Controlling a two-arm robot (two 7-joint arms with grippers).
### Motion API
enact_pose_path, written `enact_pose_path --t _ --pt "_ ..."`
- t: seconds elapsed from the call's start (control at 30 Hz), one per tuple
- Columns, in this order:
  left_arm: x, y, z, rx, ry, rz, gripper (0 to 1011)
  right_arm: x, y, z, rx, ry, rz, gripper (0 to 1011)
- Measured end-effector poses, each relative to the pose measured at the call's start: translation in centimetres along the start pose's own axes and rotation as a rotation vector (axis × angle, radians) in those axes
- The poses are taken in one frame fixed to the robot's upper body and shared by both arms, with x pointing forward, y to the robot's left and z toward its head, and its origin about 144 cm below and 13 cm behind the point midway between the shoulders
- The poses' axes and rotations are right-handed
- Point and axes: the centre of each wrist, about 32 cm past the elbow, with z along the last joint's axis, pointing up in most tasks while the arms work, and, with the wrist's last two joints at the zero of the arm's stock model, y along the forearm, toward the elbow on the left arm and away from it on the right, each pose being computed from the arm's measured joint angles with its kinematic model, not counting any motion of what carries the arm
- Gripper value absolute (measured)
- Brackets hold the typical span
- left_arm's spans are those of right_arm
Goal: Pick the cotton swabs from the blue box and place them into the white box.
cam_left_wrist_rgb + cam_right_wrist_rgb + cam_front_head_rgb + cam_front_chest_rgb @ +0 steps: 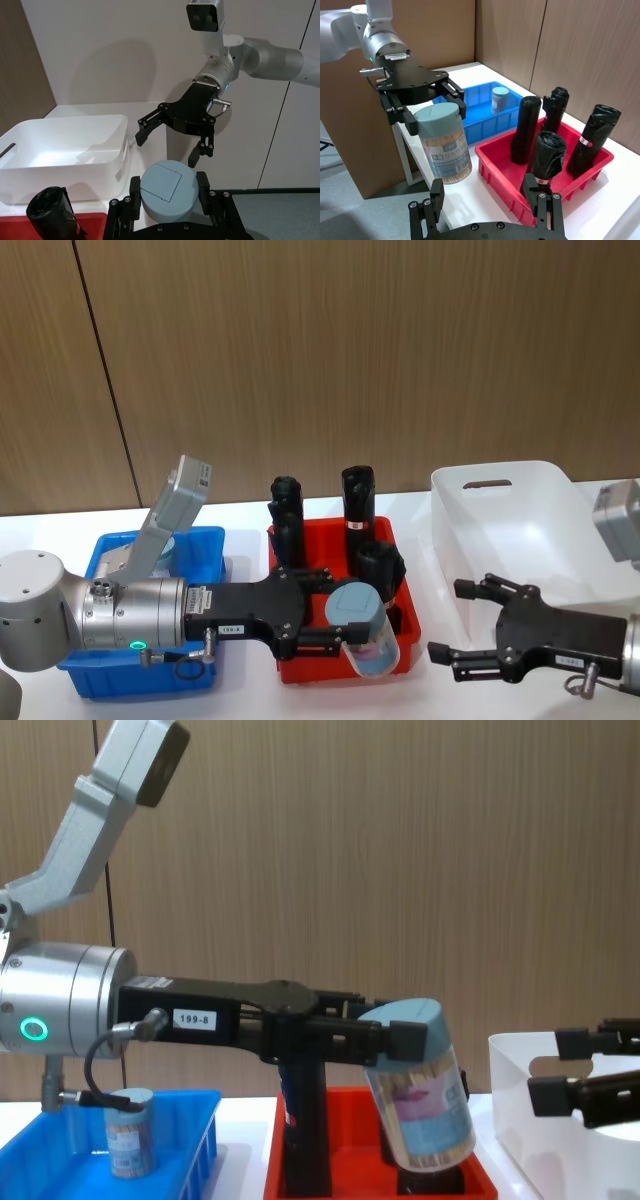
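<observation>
Left gripper [338, 610] clamps tilted cotton swabs [367, 642] at lid over red tray [300, 668]; white box [548, 476] lies right, near wide-open right gripper [450, 620].

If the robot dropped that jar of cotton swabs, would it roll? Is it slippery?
Probably slippery: the cotton swab jar looks like smooth clear plastic and hangs tilted in the left pincer, gripped at its lid. It's round, so it would likely roll. Packed with swabs, it's probably light. The right pincer is open.
</observation>
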Motion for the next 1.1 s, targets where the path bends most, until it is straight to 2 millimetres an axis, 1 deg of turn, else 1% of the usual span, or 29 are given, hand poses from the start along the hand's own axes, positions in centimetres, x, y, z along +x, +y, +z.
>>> enact_pose_path --t 0.53,0.8,1.1 --pt "0.0 0.0 0.0 0.0 0.0 0.0 671 -0.1 0.2 -1.0 -0.015 -0.032 0.046 1002" --pt "0.0 0.0 0.0 0.0 0.0 0.0 671 0.1 1.0 -0.7 -0.025 -0.038 0.053 1002" --pt "0.0 0.0 0.0 0.0 0.0 0.0 671 0.2 2.4 -0.1 -0.029 -0.035 0.058 1002"
